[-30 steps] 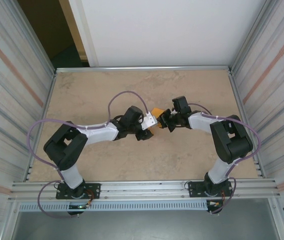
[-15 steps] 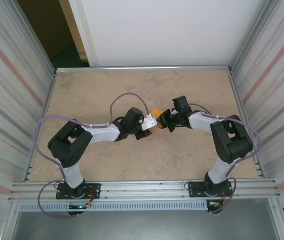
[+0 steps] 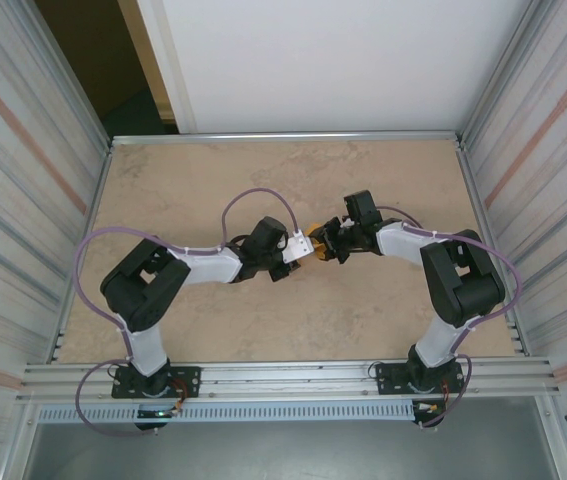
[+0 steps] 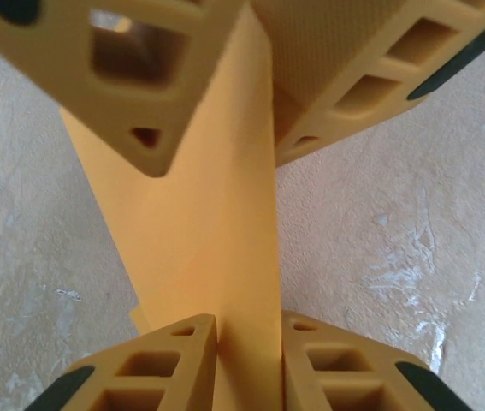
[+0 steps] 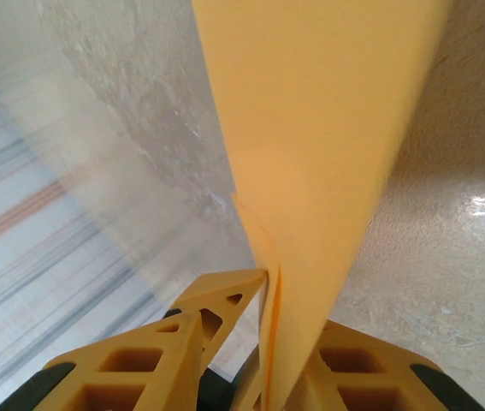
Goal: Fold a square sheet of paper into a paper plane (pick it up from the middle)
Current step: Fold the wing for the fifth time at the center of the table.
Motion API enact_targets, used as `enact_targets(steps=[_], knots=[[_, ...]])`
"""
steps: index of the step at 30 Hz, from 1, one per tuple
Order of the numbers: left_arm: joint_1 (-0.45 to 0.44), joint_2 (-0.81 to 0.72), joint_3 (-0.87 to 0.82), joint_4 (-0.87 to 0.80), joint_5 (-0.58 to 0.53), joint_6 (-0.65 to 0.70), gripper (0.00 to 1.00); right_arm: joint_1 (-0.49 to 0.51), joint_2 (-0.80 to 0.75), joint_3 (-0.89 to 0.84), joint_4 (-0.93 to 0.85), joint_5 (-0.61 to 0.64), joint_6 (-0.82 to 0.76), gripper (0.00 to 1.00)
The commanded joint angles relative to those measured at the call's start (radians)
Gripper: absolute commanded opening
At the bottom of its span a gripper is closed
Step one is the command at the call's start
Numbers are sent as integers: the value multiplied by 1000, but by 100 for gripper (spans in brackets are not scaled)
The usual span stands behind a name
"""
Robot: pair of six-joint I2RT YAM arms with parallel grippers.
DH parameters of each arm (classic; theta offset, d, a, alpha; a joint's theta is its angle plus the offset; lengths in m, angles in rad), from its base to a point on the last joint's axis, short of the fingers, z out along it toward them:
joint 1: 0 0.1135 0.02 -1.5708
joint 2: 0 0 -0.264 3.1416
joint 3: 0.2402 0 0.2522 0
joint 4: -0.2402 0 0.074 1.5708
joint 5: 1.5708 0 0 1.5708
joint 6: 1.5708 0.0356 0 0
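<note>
Top view: left arm (image 3: 198,265) & right arm (image 3: 413,245) both reach in twd the mid of the counter (image 3: 193,180), wrists nearly nose to nose; left end effector (image 3: 300,253) & right end effector (image 3: 322,240) meet there w/ the orange paper (image 3: 312,246) betw them, a small orange patch amid the black wrists.

Left wrist view: its own two fingers (image 4: 144,377) sit at the bottom edge, one each side of the paper, not yet shut on it; so the left end effector is closing around the orange paper at its near end. Paper is folded into a long narrow strip w/ a lengthwise crease; it stands on edge & runs away from the cam to the right arm's fingers (image 4: 139,77) at the top of frame. Those straddle the far end; the ribbed pad of one lies agst the paper. Can't tell if the paper's lower edge touches the counter.

Right wrist view: its own fingers (image 5: 131,368) are low in frame; paper passes betw them & widens twd the top; layered edges show near one fingertip. Jaws stand close around the paper; can't tell whether the right end effector presses it or merely brackets it. Ribbed wall (image 5: 37,214) is blurred at left.
</note>
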Motion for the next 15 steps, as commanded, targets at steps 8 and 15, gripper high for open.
enact_targets(steps=[8,15], knots=[[5,30,13,-9,64,-39,19,-62,-98,11,-123,63,-114,61],[26,45,22,-41,135,-90,18,-123,-187,-48,-162,157,-170,64]])
